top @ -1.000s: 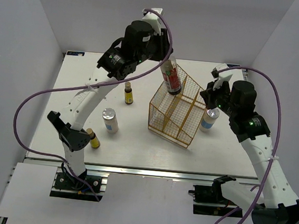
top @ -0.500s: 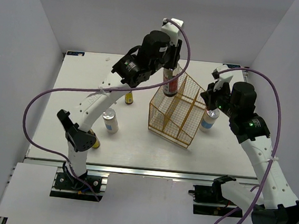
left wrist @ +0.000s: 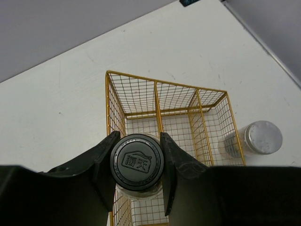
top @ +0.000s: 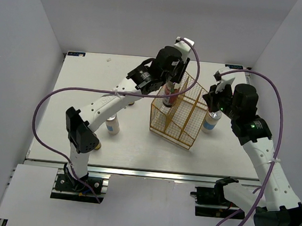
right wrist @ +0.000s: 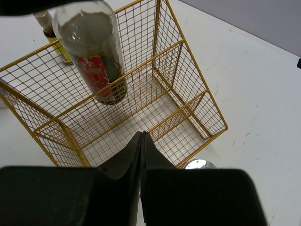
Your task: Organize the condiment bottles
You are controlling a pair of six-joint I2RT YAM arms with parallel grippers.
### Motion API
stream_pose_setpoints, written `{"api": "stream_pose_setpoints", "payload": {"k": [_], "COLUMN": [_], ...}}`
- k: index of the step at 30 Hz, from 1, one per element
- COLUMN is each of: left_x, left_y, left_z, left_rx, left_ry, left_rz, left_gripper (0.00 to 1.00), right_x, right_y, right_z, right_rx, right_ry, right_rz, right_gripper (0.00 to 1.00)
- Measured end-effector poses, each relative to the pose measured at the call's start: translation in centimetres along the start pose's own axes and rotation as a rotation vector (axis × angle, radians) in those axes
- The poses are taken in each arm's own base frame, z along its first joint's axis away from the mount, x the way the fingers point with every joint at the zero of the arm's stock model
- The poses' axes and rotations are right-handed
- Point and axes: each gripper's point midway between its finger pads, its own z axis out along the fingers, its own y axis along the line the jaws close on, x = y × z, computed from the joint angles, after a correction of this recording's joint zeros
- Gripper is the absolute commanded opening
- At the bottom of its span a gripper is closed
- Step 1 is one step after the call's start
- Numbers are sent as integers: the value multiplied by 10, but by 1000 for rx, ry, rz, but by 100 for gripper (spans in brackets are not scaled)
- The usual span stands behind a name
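Top view, bench (top: pixel 84 80) seen from above the arm bases.

- Left gripper (left wrist: pixel 137 155): jaws clamped on the dark embossed cap of the tall clear bottle (right wrist: pixel 96 56), one finger each side of the cap.
- That bottle, with its red label, hung cap-up and slightly tilted. Its lower end was inside the wire walls of the gold basket (top: pixel 163 124), toward the basket's 10 o'clock side. I could not tell whether the base touched the basket floor or which cell it was in.
- Right gripper (right wrist: pixel 141 137): jaws pressed together, nothing between them. It hovered over the basket's 3 o'clock rim.
- White bottle with silver lid (top: pixel 210 121): upright on the bench just outside the basket at its 3 o'clock, directly under the right gripper.
- Second white bottle (top: pixel 112 125): upright on the bench at the basket's 9 o'clock, well apart from it and partly hidden by the left arm.
- Amber bottle (right wrist: pixel 60 44): on the bench beyond the basket's 10 o'clock corner, seen through the wire in the right wrist view.
- A sliver of amber (top: pixel 97 146) showed beside the left arm's elbow at 8 o'clock, too hidden to describe.
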Motion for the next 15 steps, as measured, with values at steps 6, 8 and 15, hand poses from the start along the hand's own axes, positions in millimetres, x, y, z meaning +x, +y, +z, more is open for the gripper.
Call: {"api": "stream_pose_setpoints", "payload": {"k": [6,8,15], "left_x": [47,60,75], "left_y": [-3,-3,-3], "left_z": [20,24,25], "left_rx": [0,-1,-2], "left_ry": [67,87,95], "left_rz": [14,13,0], "left_gripper": [0,0,33], "right_x": [0,-1,-2], "right_y": [0,0,1], "right_z": [0,0,-2], "right_rx": [0,1,-1], "right_ry": [-4,-6,-13], "right_rz": [0,-1,3], "right_gripper": [0,0,0]}}
